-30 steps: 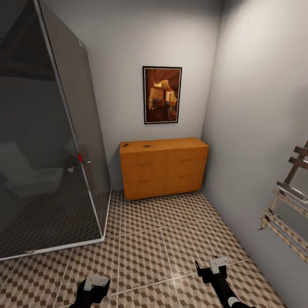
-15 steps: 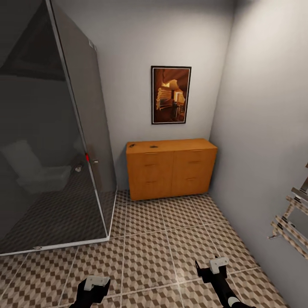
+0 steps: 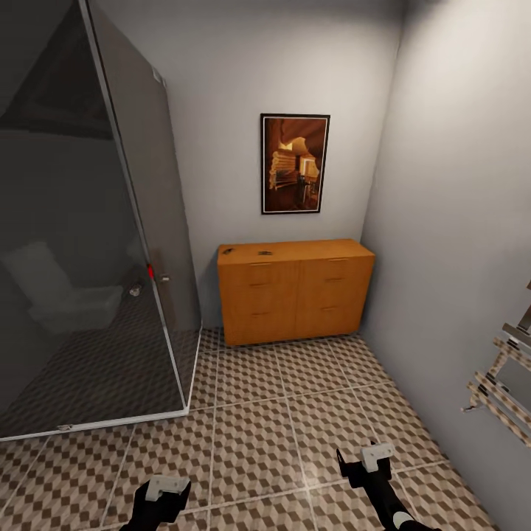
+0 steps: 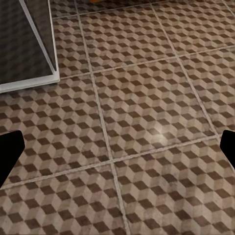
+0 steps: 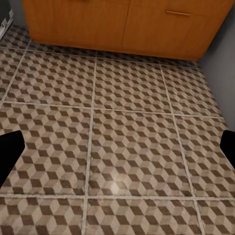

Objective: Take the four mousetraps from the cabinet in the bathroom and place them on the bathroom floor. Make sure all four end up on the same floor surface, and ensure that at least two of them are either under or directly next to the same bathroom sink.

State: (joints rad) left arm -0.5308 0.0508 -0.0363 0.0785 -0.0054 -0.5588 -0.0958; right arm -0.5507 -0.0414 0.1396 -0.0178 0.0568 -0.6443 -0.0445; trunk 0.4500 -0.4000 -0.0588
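Going left to right in the head view: a big smoked-glass shower enclosure [image 3: 96, 243] takes up the left side, with dim white shapes behind the glass that I can't make out. Next to it, against the back wall, sits the cabinet [image 3: 295, 291], orange-brown, two columns of drawers, all shut. On its top near the left end there are two small dark bits, mousetraps [image 3: 228, 251] probably, but they're too tiny to say for sure, and I can only count two. A framed picture [image 3: 295, 164] hangs above it. Far right there's a towel rail [image 3: 501, 376] on the side wall.

Down at the bottom edge, the left gripper [image 3: 164, 488] and right gripper [image 3: 365, 461] both hang low over the bathroom floor [image 3: 280, 413], well apart from the cabinet.

The wrist views add what the head view can't: the left wrist one looks at cube-pattern tiles and the shower's white bottom frame [image 4: 29, 84], with the dark fingertips [image 4: 9, 152] right out at both edges, so spread wide, nothing between. The right wrist one catches the cabinet's lower drawer fronts and a bar handle [image 5: 177, 13], again fingers far apart and empty.
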